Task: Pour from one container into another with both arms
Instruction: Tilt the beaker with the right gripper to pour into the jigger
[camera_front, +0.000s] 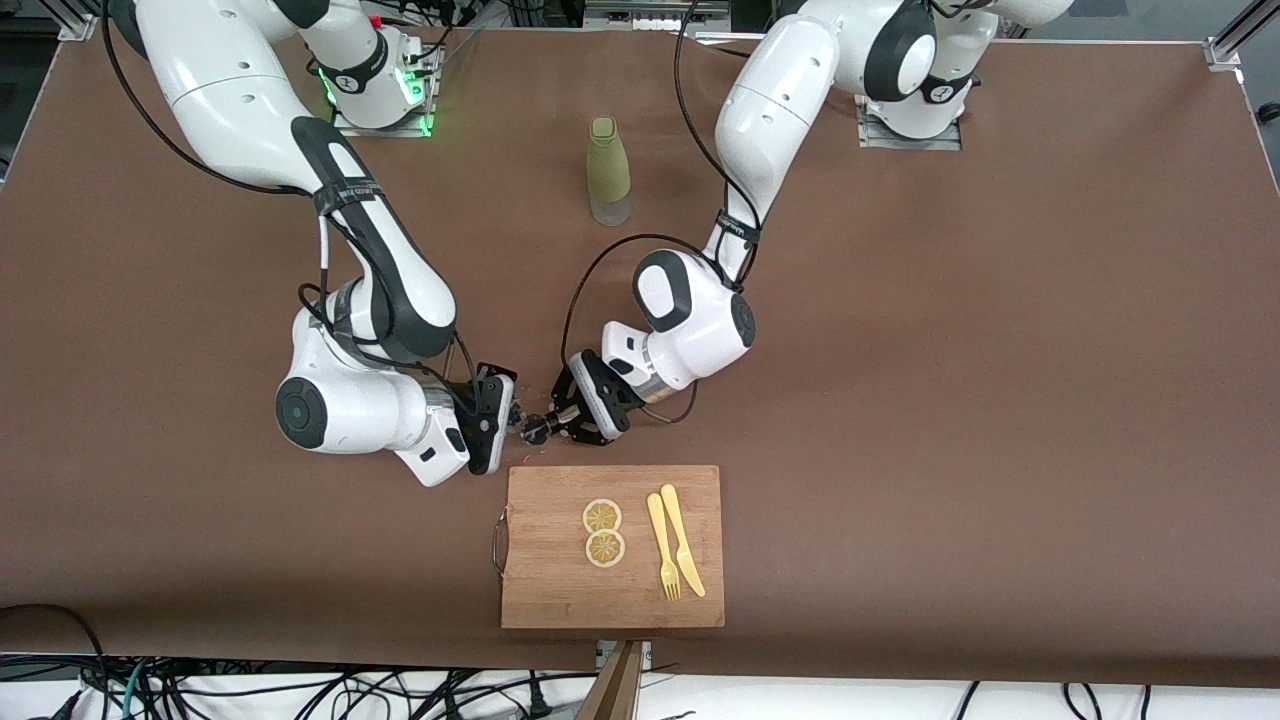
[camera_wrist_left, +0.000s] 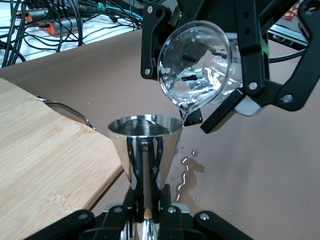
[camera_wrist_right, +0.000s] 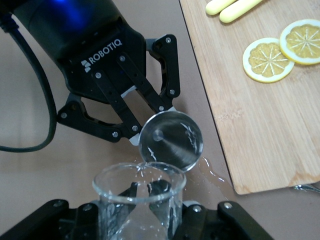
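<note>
A small steel jigger (camera_wrist_left: 145, 145) stands upright in my left gripper (camera_wrist_left: 148, 200), which is shut on its waist. My right gripper (camera_wrist_right: 150, 189) is shut on the clear glass cup (camera_wrist_right: 140, 197). The cup (camera_wrist_left: 197, 70) is tipped on its side, its lip resting at the jigger's rim. From the right wrist view I look down into the jigger's open cone (camera_wrist_right: 172, 142). Both grippers, left (camera_front: 553, 418) and right (camera_front: 512, 415), meet low over the table just past the cutting board's edge. A thin puddle (camera_wrist_left: 187, 170) lies on the table under them.
A wooden cutting board (camera_front: 610, 600) lies nearer the front camera, carrying two lemon slices (camera_front: 603, 532) and a yellow fork and knife (camera_front: 675, 545). A tall olive-green bottle (camera_front: 609, 170) stands farther back, between the two arms' bases.
</note>
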